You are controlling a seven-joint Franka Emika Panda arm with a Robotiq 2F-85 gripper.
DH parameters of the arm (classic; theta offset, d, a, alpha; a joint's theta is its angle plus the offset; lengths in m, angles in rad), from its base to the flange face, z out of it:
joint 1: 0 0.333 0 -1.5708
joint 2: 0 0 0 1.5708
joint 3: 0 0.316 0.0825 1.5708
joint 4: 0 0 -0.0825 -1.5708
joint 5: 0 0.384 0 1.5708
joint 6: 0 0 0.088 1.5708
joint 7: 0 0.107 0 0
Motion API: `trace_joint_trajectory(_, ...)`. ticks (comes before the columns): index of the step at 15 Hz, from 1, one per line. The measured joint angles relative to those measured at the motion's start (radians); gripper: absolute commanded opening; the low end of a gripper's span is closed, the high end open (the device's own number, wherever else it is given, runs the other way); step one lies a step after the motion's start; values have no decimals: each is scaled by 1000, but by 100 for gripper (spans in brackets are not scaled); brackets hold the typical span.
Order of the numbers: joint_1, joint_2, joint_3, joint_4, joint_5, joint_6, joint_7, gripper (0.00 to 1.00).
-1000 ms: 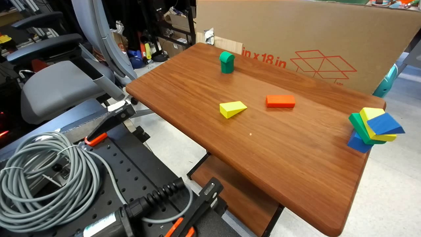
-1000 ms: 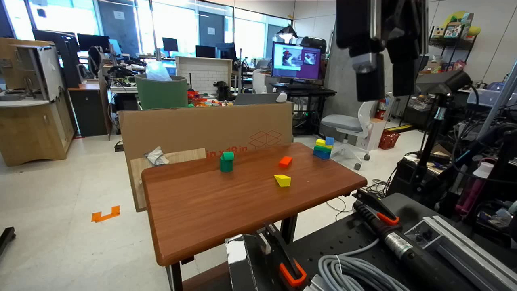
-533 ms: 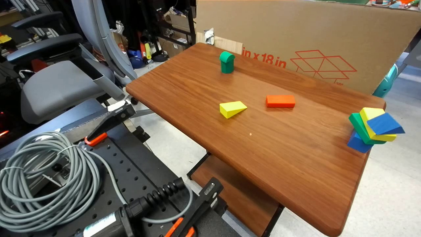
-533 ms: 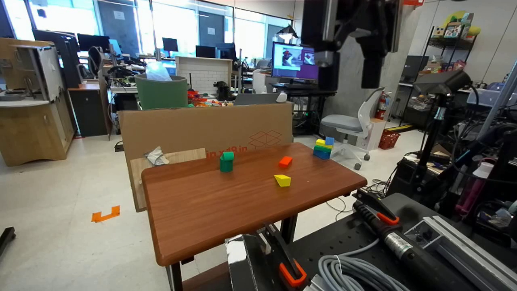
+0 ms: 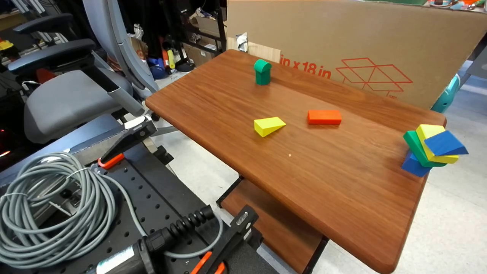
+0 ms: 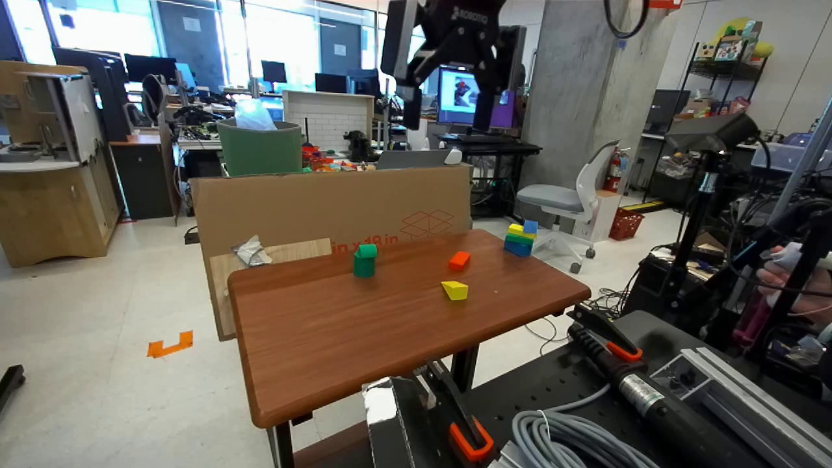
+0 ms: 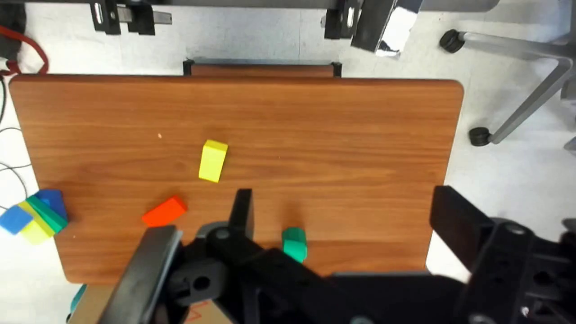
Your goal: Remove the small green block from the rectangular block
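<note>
The small green block [image 5: 262, 66] has a rounded top and sits on a darker green upright block [image 5: 263, 78] near the table's far edge. Both also show in another exterior view, the small green block [image 6: 367, 251] above the darker one [image 6: 364, 268]. In the wrist view the small green block [image 7: 295, 249] is partly covered by a gripper link. No dark reddish-brown rectangular block shows; it is hidden or out of view. My gripper [image 6: 447, 123] is open and empty, high above the table. In the wrist view its fingers [image 7: 344, 193] are wide apart, with the green blocks nearer the left finger.
A yellow wedge [image 5: 268, 125] and an orange flat block [image 5: 324, 117] lie on the table [image 5: 296, 182]. A blue-yellow-green stack [image 5: 426, 163] stands at the table's end. A large cardboard sheet [image 5: 342, 34] stands along the far edge. A hand [image 6: 799, 279] shows at an exterior view's right edge.
In an exterior view my gripper has moved left and a little higher and turned so both fingers show apart. A hand has appeared at the right edge. The blocks have not moved.
</note>
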Motion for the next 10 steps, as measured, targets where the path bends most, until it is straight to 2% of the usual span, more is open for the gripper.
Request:
trace_joint_trajectory(7,-6,332,2,286,-211,120,145,100)
trace_joint_trajectory(10,-1,461,-5,412,-225,121,157,100)
